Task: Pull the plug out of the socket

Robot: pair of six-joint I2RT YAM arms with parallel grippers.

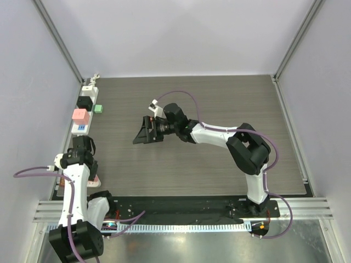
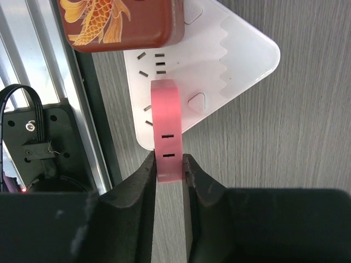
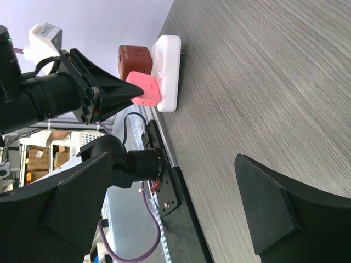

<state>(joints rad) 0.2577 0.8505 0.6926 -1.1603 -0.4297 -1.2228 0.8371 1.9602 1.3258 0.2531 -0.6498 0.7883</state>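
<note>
The socket is a short white power strip (image 1: 89,92) at the table's near left corner. It shows in the left wrist view (image 2: 230,55) and the right wrist view (image 3: 169,66). My left gripper (image 2: 169,164) is shut on a pink plug (image 2: 165,120) at that strip. I cannot tell if its pins are still in the outlet. From the right wrist view the left gripper (image 3: 129,94) clamps the pink plug (image 3: 145,90) against the strip. In the top view it (image 1: 92,176) is mostly hidden under its own wrist. My right gripper (image 3: 175,213) is open and empty over mid-table (image 1: 143,132).
A brown plug with a goldfish pattern (image 2: 123,22) sits in the strip just beyond the pink one. On a separate, longer strip farther along are a pink-red cube (image 1: 80,116) and a black plug (image 1: 85,102). A green block (image 1: 98,108) lies beside that longer strip. A metal rail (image 2: 33,66) borders the table's left edge.
</note>
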